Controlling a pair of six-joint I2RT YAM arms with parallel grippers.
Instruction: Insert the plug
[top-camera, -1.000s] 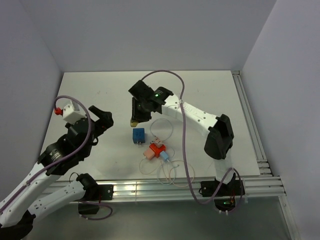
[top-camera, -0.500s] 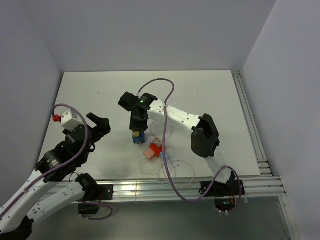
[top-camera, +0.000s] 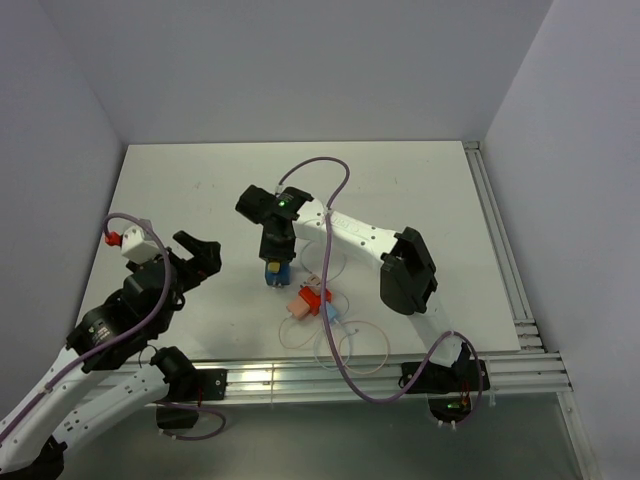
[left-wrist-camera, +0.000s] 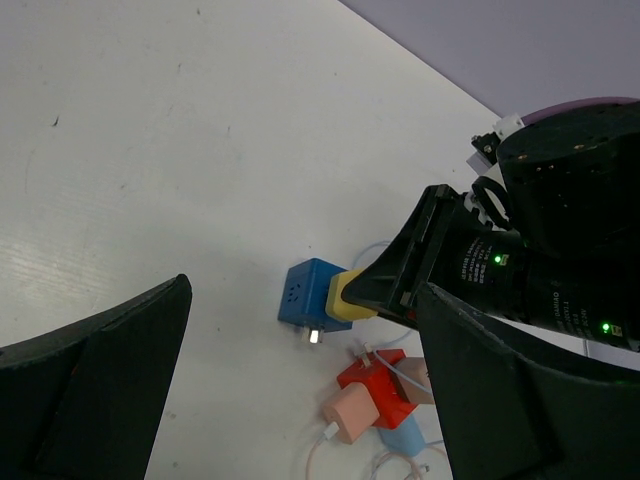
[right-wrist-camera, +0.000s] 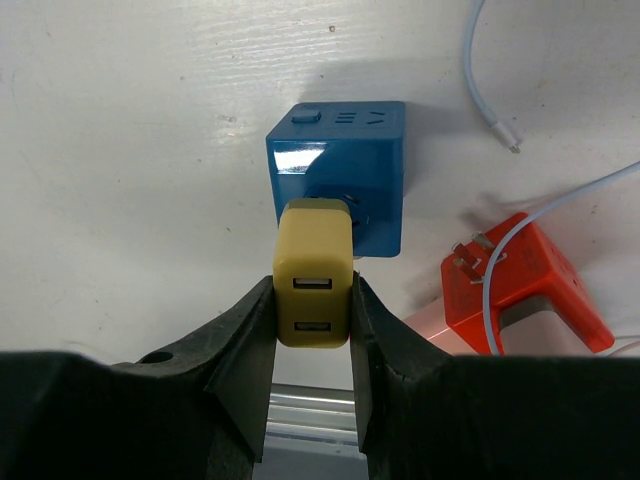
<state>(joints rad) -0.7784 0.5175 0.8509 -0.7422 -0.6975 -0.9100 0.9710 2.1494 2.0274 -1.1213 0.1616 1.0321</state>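
Note:
A blue cube socket (right-wrist-camera: 340, 170) lies on the white table, also in the top view (top-camera: 277, 273) and the left wrist view (left-wrist-camera: 308, 295). My right gripper (right-wrist-camera: 312, 300) is shut on a yellow USB plug (right-wrist-camera: 313, 285) and presses it against the cube's top face; the plug also shows in the left wrist view (left-wrist-camera: 345, 296). In the top view the right gripper (top-camera: 275, 252) stands straight over the cube. My left gripper (top-camera: 200, 255) is open and empty, well to the left of the cube; its dark fingers (left-wrist-camera: 90, 390) frame the left wrist view.
A red cube adapter (top-camera: 315, 297) with a pink plug (top-camera: 297, 308), a light-blue plug and thin white cables (top-camera: 340, 335) lies just right of and nearer than the blue cube. It also shows in the right wrist view (right-wrist-camera: 520, 285). Aluminium rails run along the near edge (top-camera: 300, 380).
My right gripper came down and toward the near edge with the yellow plug, from above the table to onto the blue cube. My left arm drew back slightly.

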